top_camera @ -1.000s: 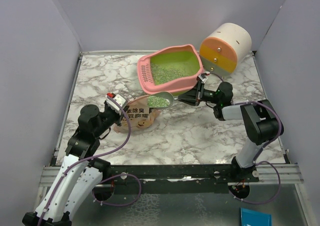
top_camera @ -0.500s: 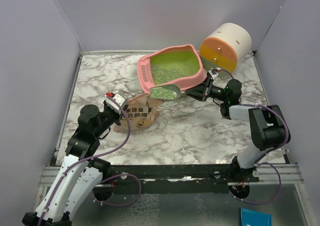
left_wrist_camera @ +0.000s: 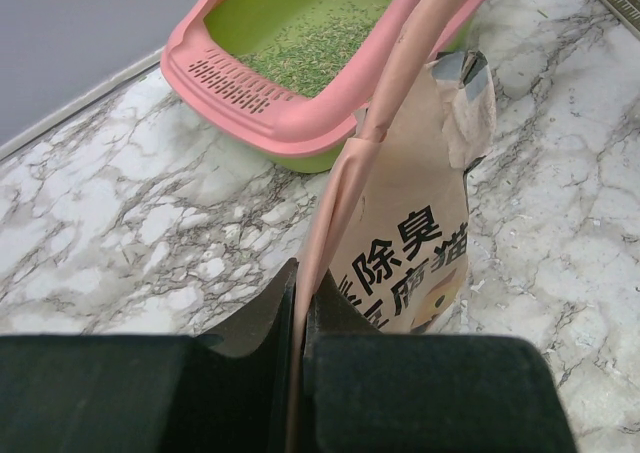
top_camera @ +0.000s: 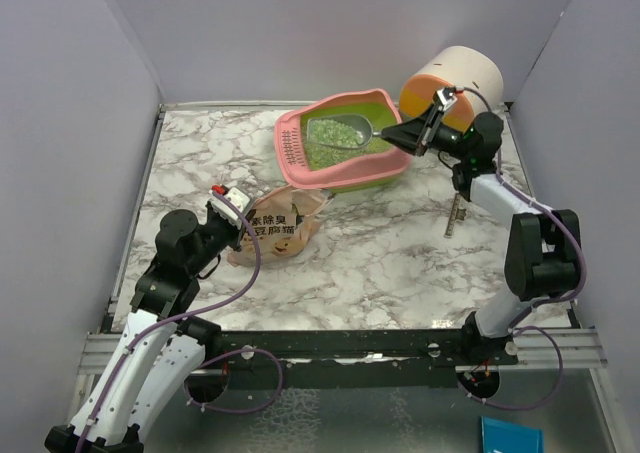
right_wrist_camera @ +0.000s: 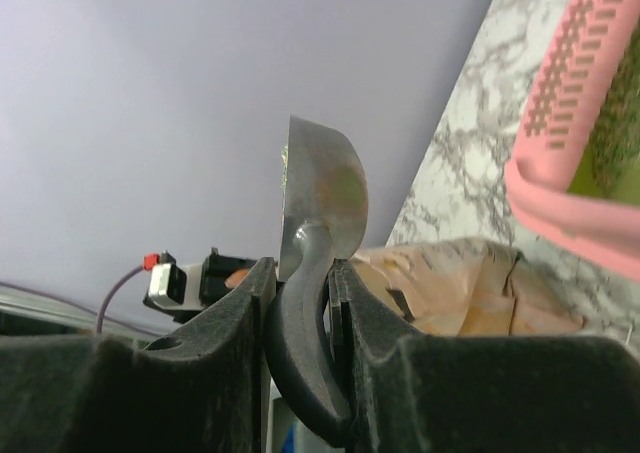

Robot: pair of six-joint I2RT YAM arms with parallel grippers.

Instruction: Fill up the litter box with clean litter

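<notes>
Right gripper (top_camera: 408, 135) clamps the handle of the grey metal scoop (top_camera: 352, 129), loaded and poised over the pink plastic litter box (top_camera: 292, 163), whose green floor carries a thin layer of pale greenish-grey granular litter (top_camera: 322, 151). Left gripper (left_wrist_camera: 300, 291) pinches the upright tan printed pouch (left_wrist_camera: 400, 243) just beside the box. Risks — tipping near the rim scatters granules; a slack pinch lets the pouch slump.
</notes>
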